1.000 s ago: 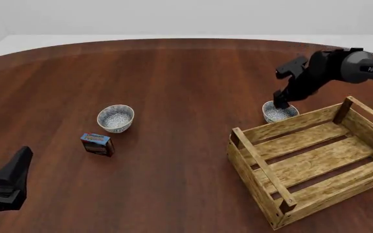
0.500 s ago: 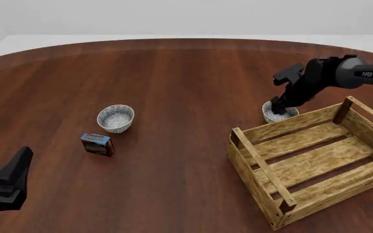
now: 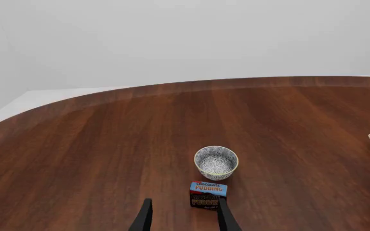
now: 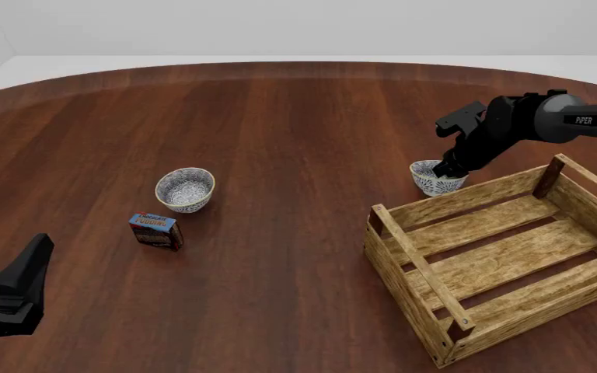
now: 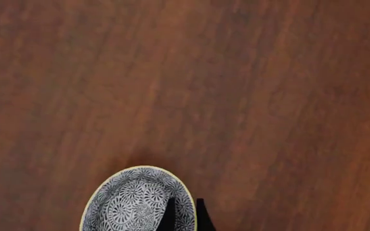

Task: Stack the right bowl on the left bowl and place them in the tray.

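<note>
Right claw (image 4: 448, 168) pinches the right bowl's (image 4: 434, 177) rim, one finger inside, one outside; bowl sits just beside the tray's (image 4: 419, 253) far wall. Risk: thin rim grip could let it tilt or slip, or clip the tray. Right arm reaches forward, wrist angled down. Left claw (image 3: 183, 217) open, idle near the box (image 3: 207, 194); left bowl (image 4: 184, 188) well apart.

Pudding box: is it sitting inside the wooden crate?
No. In the front view the pudding box stands on the bare table beside the left bowl, well apart from the crate.
</note>
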